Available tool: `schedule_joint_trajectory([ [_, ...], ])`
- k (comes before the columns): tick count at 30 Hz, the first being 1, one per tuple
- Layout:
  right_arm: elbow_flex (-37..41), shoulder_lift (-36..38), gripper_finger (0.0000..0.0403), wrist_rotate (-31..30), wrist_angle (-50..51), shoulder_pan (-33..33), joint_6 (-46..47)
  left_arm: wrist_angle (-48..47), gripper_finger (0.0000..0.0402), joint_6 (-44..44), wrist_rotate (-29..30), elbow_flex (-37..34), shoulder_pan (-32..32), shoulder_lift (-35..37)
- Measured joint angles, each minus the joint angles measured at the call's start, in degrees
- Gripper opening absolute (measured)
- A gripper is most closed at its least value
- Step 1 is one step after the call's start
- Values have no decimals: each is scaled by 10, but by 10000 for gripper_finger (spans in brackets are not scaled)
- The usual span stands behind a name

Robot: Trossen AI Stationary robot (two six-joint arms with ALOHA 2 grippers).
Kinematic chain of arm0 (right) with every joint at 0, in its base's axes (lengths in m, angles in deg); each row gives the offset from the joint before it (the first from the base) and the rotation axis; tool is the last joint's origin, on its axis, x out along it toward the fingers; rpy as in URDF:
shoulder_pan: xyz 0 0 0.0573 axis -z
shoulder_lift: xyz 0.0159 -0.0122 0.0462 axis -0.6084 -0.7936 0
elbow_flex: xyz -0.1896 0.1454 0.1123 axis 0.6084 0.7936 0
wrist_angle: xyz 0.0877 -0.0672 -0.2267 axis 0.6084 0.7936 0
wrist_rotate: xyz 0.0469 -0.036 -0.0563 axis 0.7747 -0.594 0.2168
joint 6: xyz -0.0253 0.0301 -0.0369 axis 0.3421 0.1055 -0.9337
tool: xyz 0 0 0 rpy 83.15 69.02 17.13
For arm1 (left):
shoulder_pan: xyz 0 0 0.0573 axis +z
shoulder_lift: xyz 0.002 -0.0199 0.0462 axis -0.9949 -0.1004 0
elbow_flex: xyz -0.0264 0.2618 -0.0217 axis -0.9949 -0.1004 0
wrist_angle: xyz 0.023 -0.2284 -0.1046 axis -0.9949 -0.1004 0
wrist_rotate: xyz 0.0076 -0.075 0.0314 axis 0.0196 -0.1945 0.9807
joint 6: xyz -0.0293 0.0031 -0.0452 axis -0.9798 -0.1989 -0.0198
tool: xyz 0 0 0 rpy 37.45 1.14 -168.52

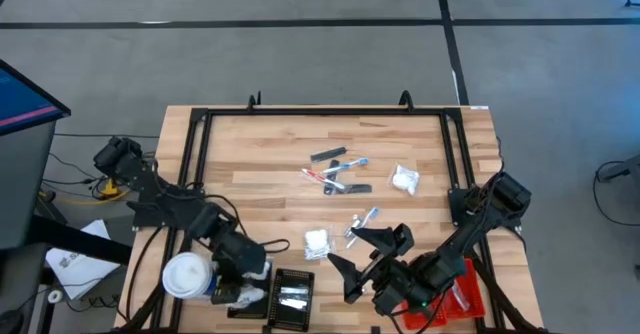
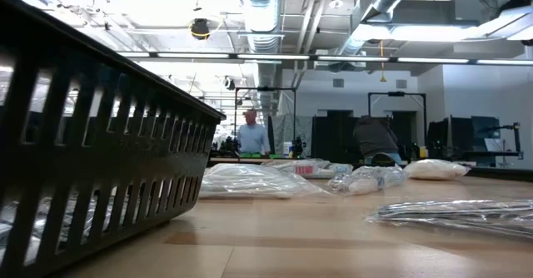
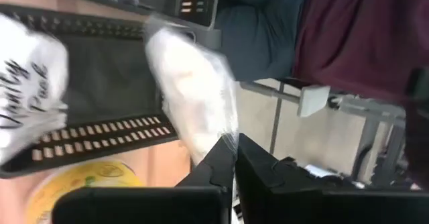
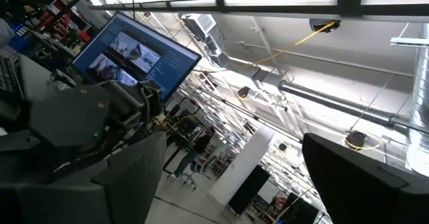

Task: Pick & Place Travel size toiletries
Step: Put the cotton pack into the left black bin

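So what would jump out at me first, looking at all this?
Probably the two dark arms bent over the near edge of a wooden table. The left gripper is shut on a white puffy packet above a black tray, and the right gripper stands wide open beside a red tray. Small toiletries lie scattered mid-table.

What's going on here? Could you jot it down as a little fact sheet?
Left hand: shut on a white puffy packet, above the black tray.
Right hand: open, empty, tilted upward near the red tray.
Left on the table: white packets, thin sticks, a dark grey bar.
Also there: white-topped canister.
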Motion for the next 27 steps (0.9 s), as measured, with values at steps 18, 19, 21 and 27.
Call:
schedule_joint_trajectory([
  [18,0,0,342,-13,-3,4,0,-115,0,151,18,12,26,-68],
  [19,0,0,343,-13,-3,4,0,-116,0,158,16,12,26,-76],
  [21,0,0,343,-13,-3,5,0,-121,0,161,16,12,26,-90],
  [27,0,0,341,-13,-3,5,0,-120,0,190,28,12,31,-104],
])
